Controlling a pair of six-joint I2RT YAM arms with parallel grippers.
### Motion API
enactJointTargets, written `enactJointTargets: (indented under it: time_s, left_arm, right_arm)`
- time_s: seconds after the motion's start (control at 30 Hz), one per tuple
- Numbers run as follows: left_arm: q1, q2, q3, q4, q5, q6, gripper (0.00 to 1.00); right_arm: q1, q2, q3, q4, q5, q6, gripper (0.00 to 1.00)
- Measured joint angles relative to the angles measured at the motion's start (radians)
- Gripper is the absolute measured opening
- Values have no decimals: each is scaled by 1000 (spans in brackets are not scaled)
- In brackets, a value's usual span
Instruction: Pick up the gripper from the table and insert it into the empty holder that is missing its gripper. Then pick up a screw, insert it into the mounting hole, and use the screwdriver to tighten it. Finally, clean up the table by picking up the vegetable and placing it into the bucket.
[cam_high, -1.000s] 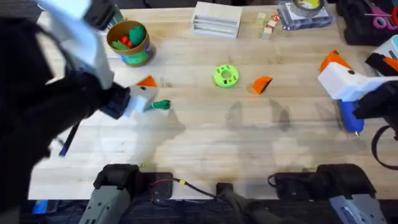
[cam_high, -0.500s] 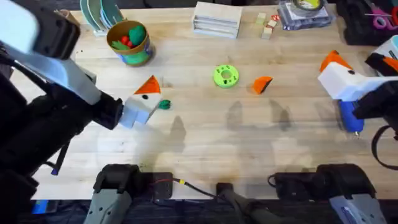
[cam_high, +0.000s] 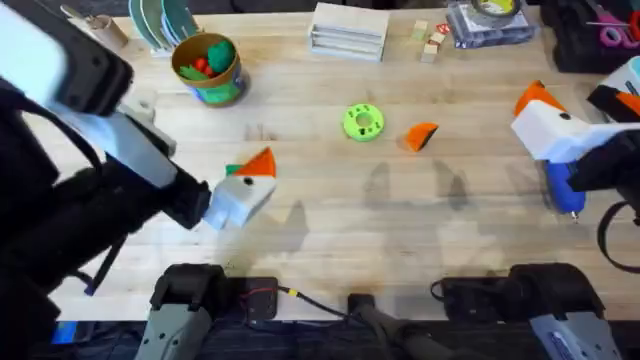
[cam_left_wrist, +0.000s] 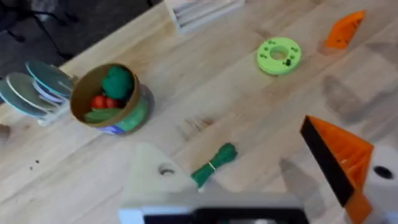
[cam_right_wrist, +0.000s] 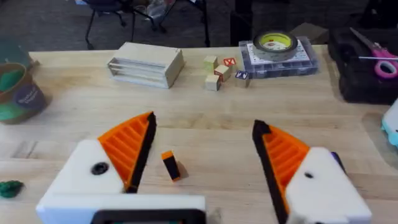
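Observation:
My left gripper (cam_high: 250, 172) hangs open over the table's left half. One finger carries an orange pad (cam_left_wrist: 339, 158). The other is the bare white holder (cam_left_wrist: 152, 174). The dark-green vegetable (cam_left_wrist: 214, 165) lies on the wood between them, its end peeking out beside the fingers (cam_high: 235, 170). The loose orange gripper (cam_high: 422, 135) lies right of centre on the table (cam_left_wrist: 345, 30) (cam_right_wrist: 170, 166). The bucket (cam_high: 207, 68) stands at the back left with toy produce inside. My right gripper (cam_right_wrist: 202, 155) is open at the right edge (cam_high: 540, 115), above the blue screwdriver (cam_high: 562, 190).
A round bright-green disc (cam_high: 363, 121) sits mid-table beside the loose orange piece. A white box (cam_high: 348, 30), small wooden cubes (cam_high: 432, 40) and a tape roll on a case (cam_high: 490, 18) line the back edge. Plates (cam_high: 160, 22) stand behind the bucket.
My left arm has swung its gripper toward the near edge and slightly right, so it now hangs over the vegetable. The right arm has not moved.

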Motion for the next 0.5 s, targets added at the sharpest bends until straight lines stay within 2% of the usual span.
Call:
enactJointTargets:
  time_s: [0.1,0.23,0.33,0.5]
  left_arm:
    - [0,0,0,-40,17,0,993]
    - [0,0,0,-27,50,0,993]
    - [0,0,0,59,77,0,993]
    - [0,0,-4,263,103,-3,993]
  right_arm:
    - [0,0,0,0,0,0,992]
    - [0,0,0,0,0,0,992]
    - [0,0,0,0,0,0,992]
    - [0,0,0,0,0,0,991]
